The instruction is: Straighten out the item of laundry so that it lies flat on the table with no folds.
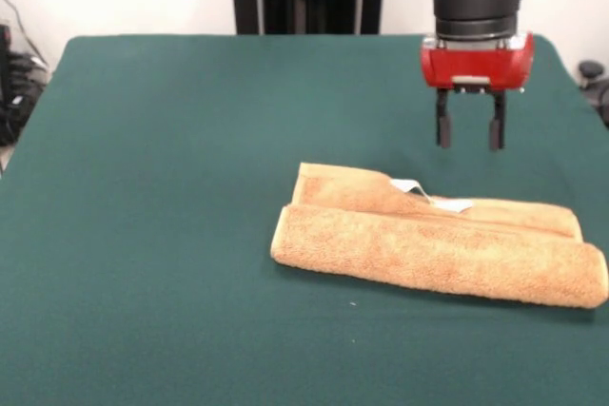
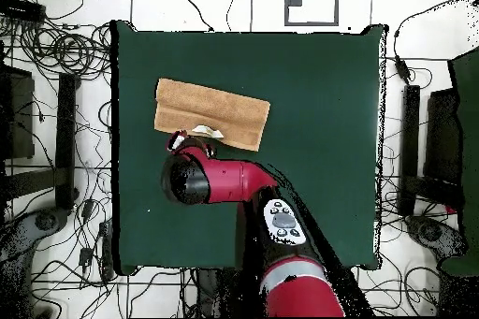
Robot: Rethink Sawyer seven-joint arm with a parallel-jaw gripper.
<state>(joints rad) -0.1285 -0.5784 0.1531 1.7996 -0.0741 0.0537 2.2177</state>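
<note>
The towel [image 1: 438,244] lies folded on the table [image 1: 171,187] near its right edge — the gripper [image 1: 469,130] hangs behind it, apart

Towel [image 1: 438,246]: orange-tan terry cloth, folded over lengthwise into a long narrow strip, not flat. Top layer is a thick rolled fold along the camera-side long edge in the front view; a thinner layer pokes out behind it. Small white tag [image 1: 447,203] sits on that back layer, near the middle of the strip. Strip lies slightly skewed to the table edges. Table [image 1: 171,159]: dark green felt-like cloth, far bigger than the towel. In the overhead view the towel [image 2: 211,112] sits in the upper-left quarter, close to the left edge.
</note>
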